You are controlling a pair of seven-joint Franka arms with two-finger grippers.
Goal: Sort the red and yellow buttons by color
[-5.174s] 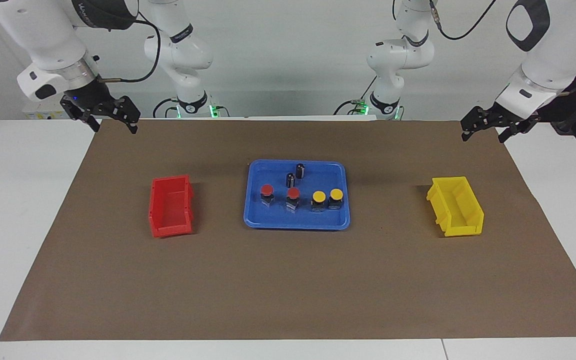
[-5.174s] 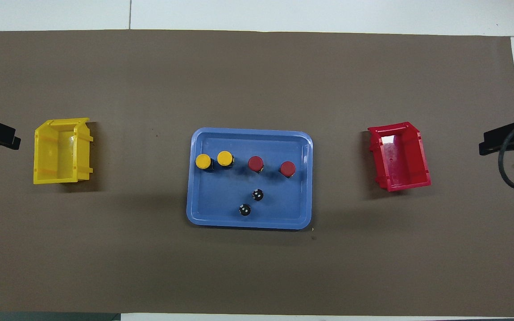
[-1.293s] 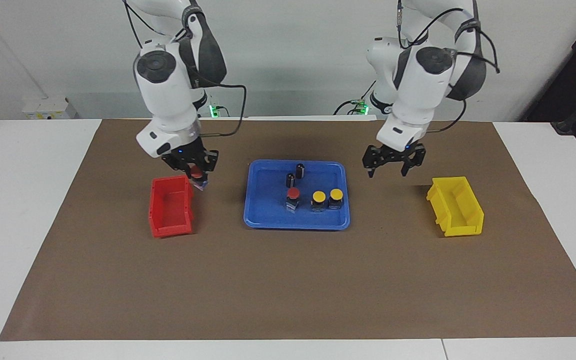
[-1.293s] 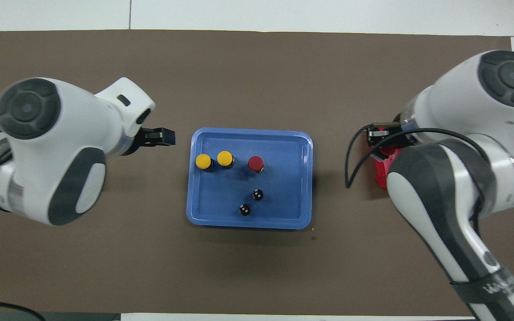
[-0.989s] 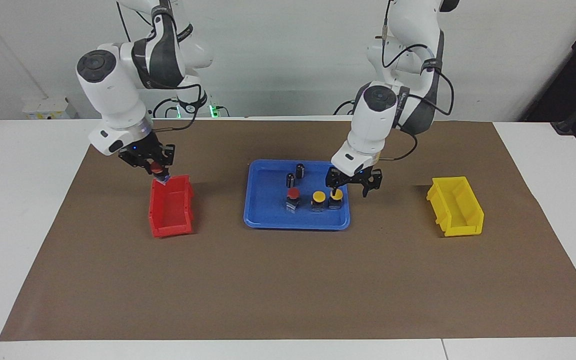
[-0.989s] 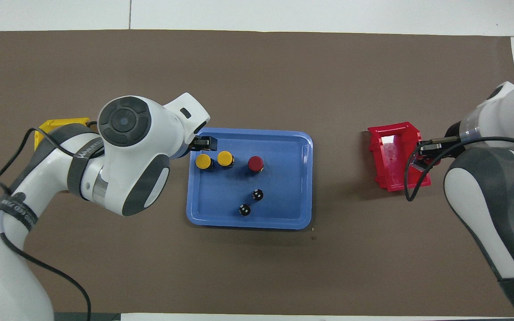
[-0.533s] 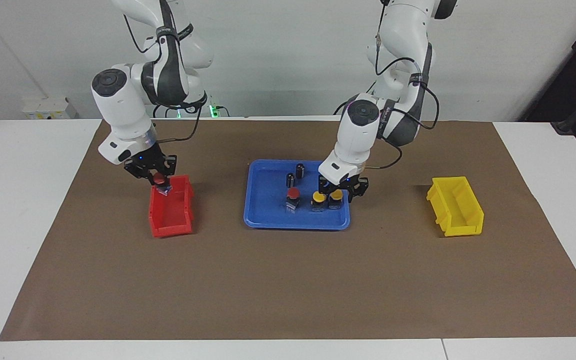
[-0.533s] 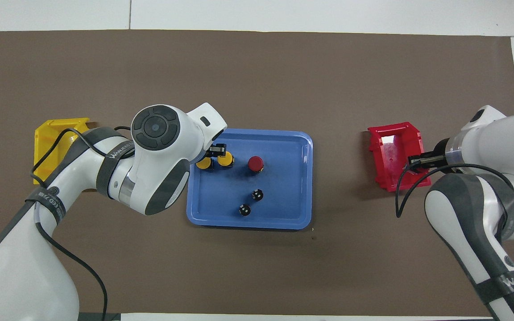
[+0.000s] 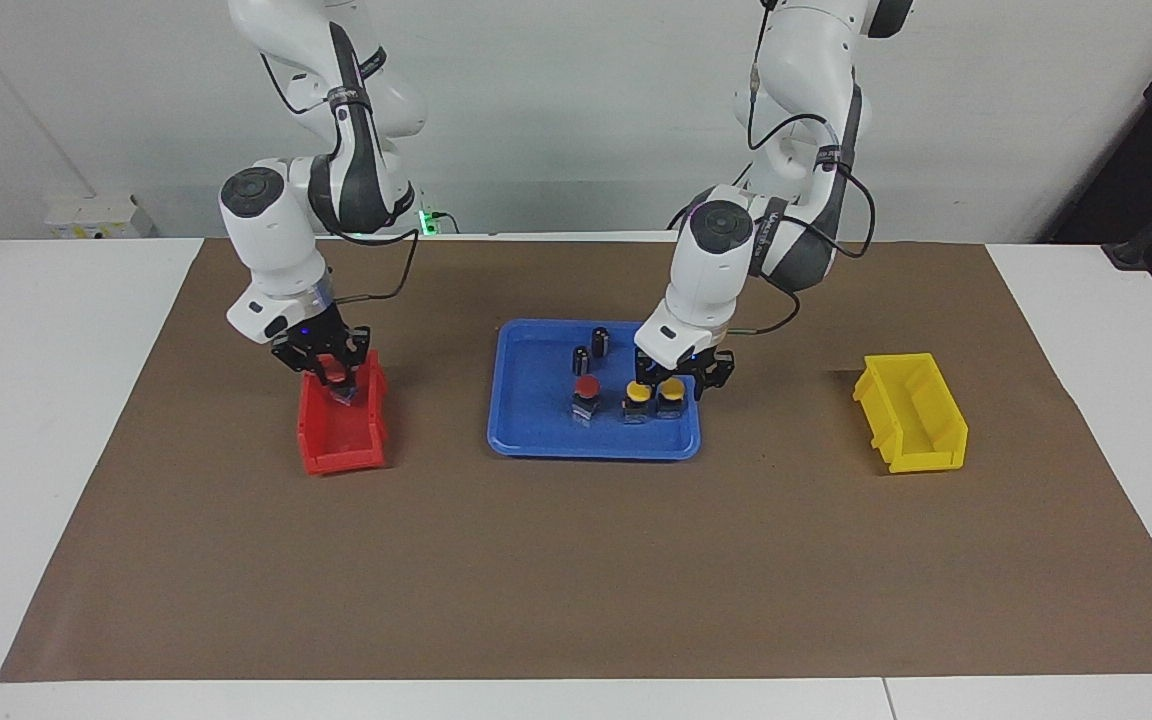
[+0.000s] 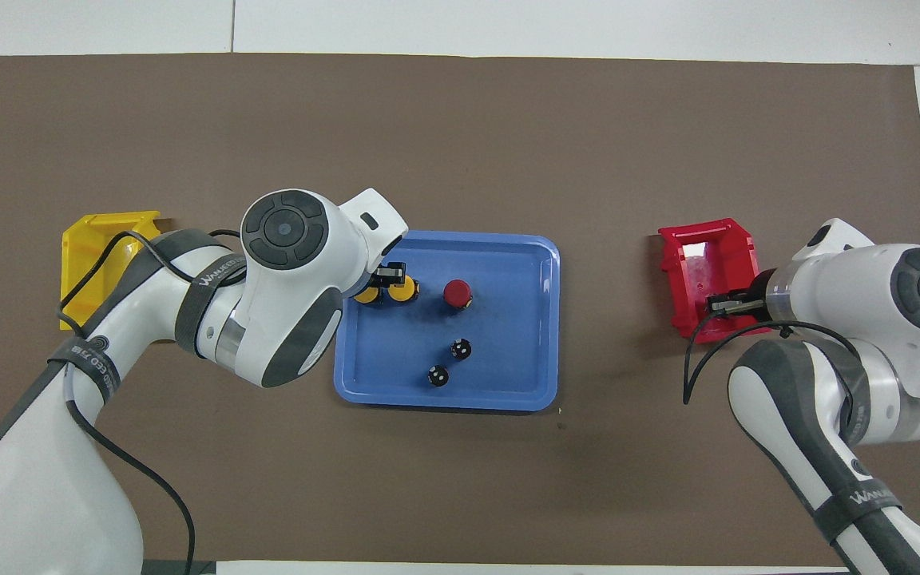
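on the dark band [image 10: 208, 275] round the left arm's white upper link, overhead view: white lettering, partly legible, reads roughly "wanjeed"; a second dark band [image 10: 89, 363] lower on the same arm carries white letters resembling "eed" plus a small round logo. the right arm's dark band [image 10: 867, 499] near the bottom edge shows white lettering beginning "wanj…", the rest unclear. facing view: no lettering legible on arms, bins or tray.

White table [image 9: 36, 420], brown paper mat [image 9: 576, 560] across it, plain pale wall [image 9: 556, 110]
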